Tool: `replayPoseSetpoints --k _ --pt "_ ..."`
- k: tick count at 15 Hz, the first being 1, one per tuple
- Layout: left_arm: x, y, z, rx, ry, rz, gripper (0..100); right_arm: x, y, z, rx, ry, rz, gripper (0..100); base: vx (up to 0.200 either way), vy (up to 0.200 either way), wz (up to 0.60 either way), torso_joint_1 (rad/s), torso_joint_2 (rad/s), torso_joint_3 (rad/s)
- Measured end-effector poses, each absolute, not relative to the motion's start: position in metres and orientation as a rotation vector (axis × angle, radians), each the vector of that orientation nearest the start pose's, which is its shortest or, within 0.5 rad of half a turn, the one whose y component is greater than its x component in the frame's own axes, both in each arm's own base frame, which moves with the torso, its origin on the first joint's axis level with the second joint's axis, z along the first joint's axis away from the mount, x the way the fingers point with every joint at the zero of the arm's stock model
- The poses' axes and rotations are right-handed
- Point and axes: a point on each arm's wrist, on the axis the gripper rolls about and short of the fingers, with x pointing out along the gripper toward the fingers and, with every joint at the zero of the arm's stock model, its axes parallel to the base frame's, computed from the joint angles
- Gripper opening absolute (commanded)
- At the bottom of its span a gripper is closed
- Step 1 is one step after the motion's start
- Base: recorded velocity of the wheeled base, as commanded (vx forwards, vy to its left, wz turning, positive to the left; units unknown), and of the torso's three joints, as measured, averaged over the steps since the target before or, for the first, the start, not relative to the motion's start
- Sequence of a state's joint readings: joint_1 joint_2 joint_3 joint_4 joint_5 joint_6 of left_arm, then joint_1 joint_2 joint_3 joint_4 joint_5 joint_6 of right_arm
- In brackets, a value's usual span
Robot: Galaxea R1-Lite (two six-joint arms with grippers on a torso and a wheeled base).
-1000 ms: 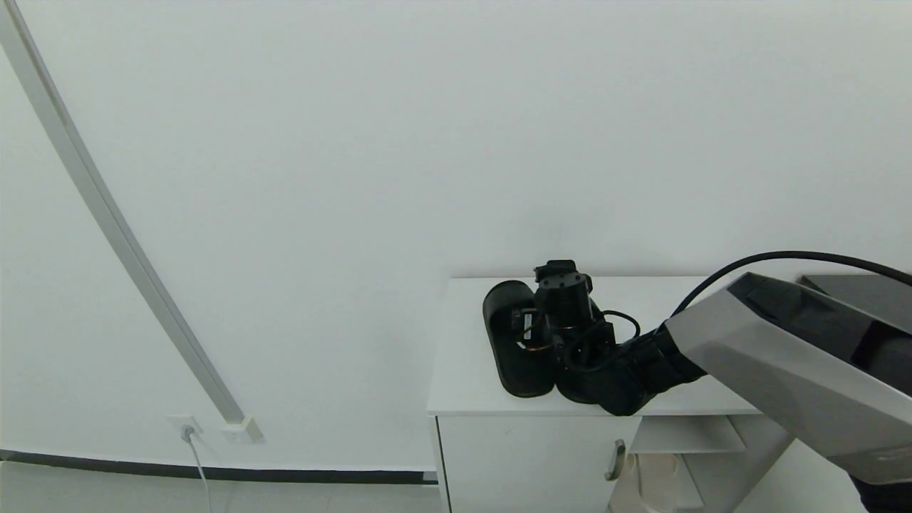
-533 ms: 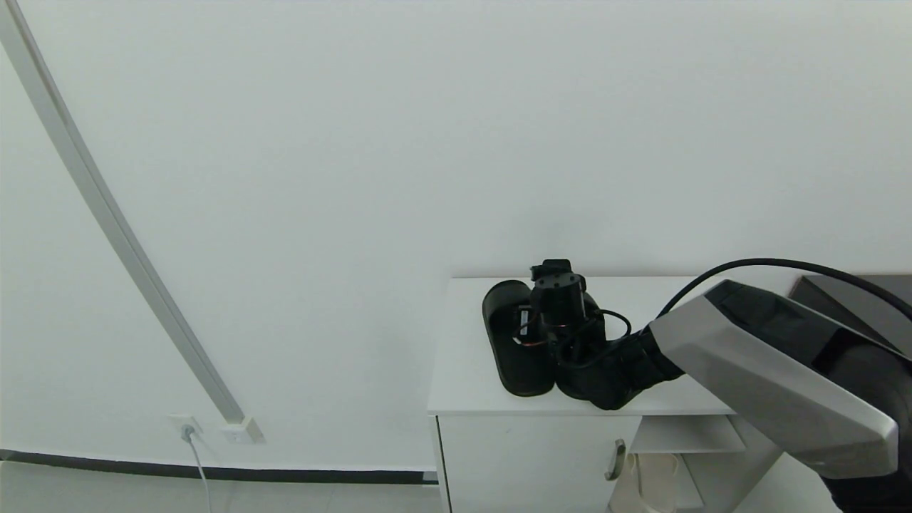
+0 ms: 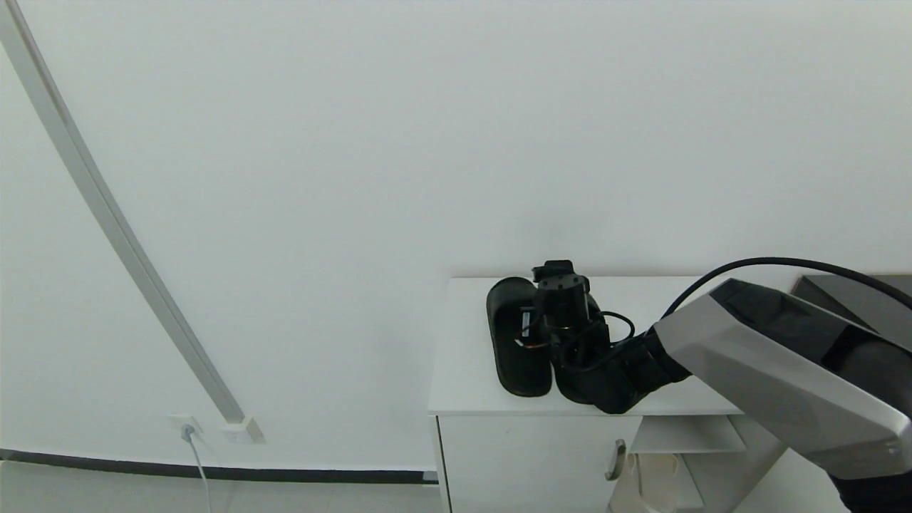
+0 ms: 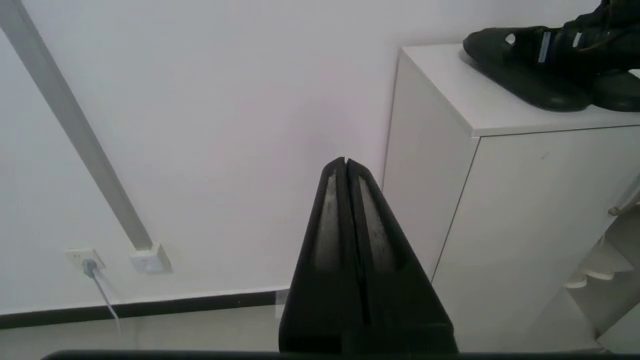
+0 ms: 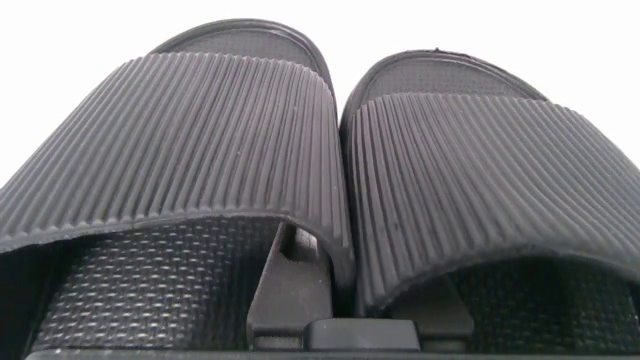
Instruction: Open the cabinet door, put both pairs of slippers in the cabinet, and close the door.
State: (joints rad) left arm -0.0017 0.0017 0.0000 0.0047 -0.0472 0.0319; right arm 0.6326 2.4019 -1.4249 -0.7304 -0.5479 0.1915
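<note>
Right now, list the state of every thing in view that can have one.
Black slippers: side by side on the cabinet top, not yet stowed.
Right tool: shut on the slippers' inner sides, reaching under both straps.
Left tool: shut, empty.
Cabinet door: shut; shelves beside it stand exposed.

Head view above cabinet (image 3: 463, 370), left wrist low beside it, right wrist against slippers (image 5: 230, 130)
</note>
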Motion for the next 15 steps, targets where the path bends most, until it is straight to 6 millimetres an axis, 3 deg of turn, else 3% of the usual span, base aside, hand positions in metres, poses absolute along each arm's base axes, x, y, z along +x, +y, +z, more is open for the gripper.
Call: replayPoseSetpoints --k 3,11,15 --pt "-0.023 -0.001 0.075 0.032 0.005 -0.049 0 0.372 0.264 0.09 0.026 0.184 0.134 0 0.0 0.0 0.0 0.0 0.0 0.0" --pt "-0.023 -0.001 0.075 0.032 0.006 -0.049 0 0.283 0.215 0.121 0.003 0.251 0.502 0 0.0 0.0 0.0 0.0 0.0 0.0" --pt "-0.023 -0.001 0.075 0.032 0.005 -0.049 0 0.256 0.206 0.131 0.003 0.256 0.577 0 0.0 0.0 0.0 0.0 0.0 0.0"
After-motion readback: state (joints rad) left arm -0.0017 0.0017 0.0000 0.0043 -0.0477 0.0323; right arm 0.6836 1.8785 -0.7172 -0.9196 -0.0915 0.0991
